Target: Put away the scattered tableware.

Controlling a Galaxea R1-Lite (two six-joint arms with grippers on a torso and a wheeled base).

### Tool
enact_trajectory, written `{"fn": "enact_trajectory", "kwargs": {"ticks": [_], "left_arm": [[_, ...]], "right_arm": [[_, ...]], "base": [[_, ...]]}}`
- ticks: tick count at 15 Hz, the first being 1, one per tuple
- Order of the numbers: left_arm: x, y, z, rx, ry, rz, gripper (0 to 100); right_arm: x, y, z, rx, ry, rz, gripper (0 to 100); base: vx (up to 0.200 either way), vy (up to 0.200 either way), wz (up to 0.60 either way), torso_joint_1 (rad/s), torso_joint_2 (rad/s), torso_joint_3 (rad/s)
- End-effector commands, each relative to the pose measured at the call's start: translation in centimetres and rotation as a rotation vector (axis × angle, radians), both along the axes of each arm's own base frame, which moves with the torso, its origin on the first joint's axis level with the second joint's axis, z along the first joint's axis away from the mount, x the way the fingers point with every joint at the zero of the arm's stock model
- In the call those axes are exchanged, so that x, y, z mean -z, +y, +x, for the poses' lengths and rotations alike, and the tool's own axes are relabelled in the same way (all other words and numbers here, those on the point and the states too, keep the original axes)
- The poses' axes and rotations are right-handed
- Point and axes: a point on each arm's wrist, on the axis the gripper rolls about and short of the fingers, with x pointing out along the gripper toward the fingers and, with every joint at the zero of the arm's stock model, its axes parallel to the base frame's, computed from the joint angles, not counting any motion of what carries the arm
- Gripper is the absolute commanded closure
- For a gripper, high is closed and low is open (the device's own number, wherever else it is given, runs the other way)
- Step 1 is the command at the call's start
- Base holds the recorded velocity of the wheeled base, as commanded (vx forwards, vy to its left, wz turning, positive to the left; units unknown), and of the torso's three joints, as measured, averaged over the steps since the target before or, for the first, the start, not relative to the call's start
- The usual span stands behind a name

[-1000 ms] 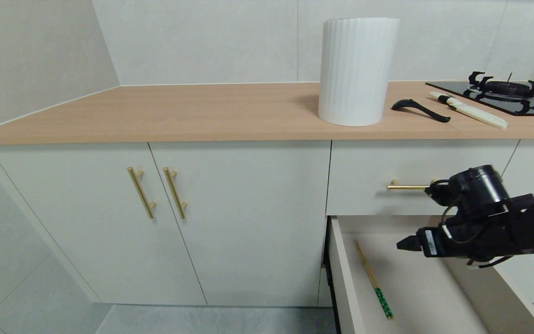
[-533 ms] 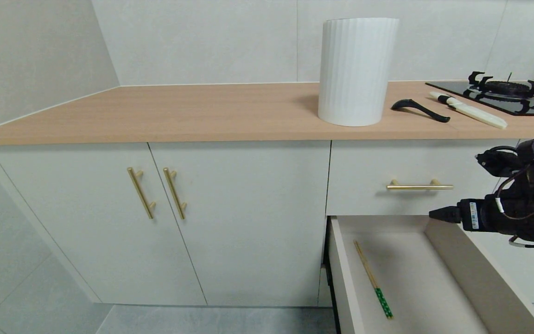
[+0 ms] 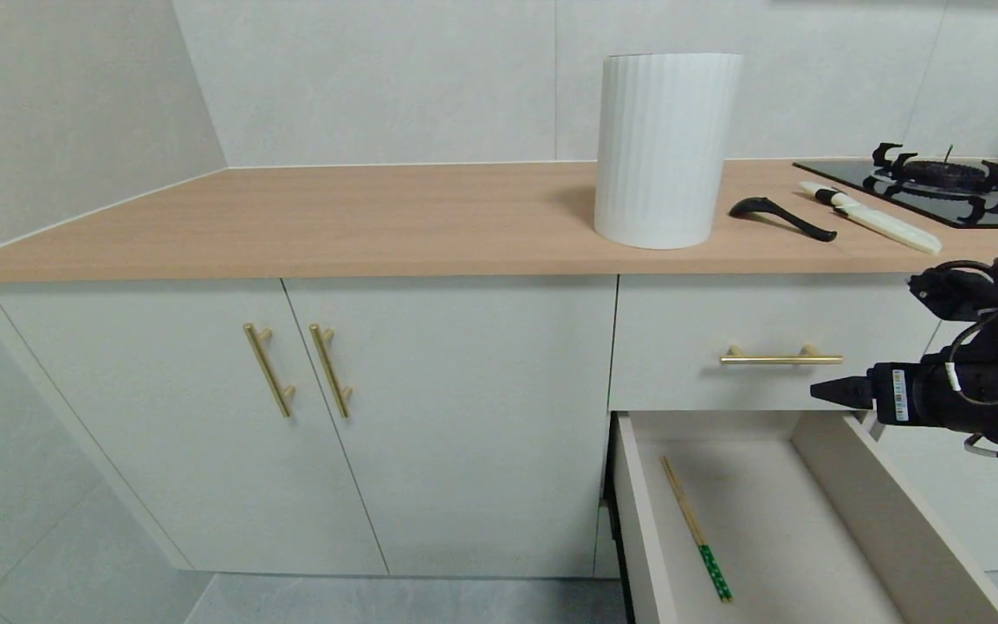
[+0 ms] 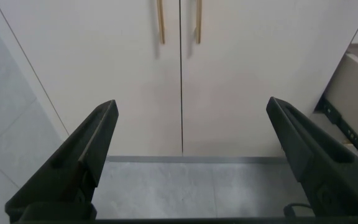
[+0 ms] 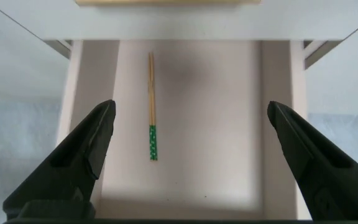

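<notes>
The robot is working between two items: the chopsticks (image 3: pixel 695 529) are already lying along the left side of the open drawer (image 3: pixel 638 529), while a black spoon (image 3: pixel 780 217) and a white knife (image 3: pixel 876 224) are still sitting on the counter (image 3: pixel 378 217), just right of a tall white canister (image 3: pixel 665 147). The right gripper (image 3: pixel 832 393) is hanging above the right-hand wall of the drawer, below the counter edge, with its jaws spread wide and holding nothing; its wrist view is looking forward and down past them onto the chopsticks. The left gripper (image 4: pixel 191 112) is waiting low in front of the cabinet doors (image 4: pixel 179 74), jaws equally wide and empty. Judging from this, the drop-off is done and the next move is calling for the right arm to rise over the counter edge, reach the spoon or the knife, and close on its thin handle while it lies flat on the wood. Compared with a second ago, the right gripper is no longer down over the drawer floor: it has pulled up and to the right, most of that in the first half second. The slight shift of the whole head view is the camera moving, not the things.
</notes>
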Motion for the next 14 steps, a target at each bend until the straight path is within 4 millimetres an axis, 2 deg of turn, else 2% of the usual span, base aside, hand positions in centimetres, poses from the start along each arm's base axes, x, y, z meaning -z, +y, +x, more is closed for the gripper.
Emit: {"fn": "enact_trajectory", "kwargs": {"ticks": [1, 14], "left_arm": [[0.04, 0.0, 0.02, 0.0, 0.005, 0.0, 0], [0.04, 0.0, 0.02, 0.0, 0.005, 0.0, 0]], "right_arm": [[-0.14, -0.02, -0.16, -0.003, -0.004, -0.002, 0], [0.22, 0.0, -0.25, -0.01, 0.007, -0.017, 0]], "base": [[0.0, 0.0, 0.0, 0.085, -0.08, -0.29], [0.0, 0.0, 0.0, 0.157, -0.48, -0.3]]}}
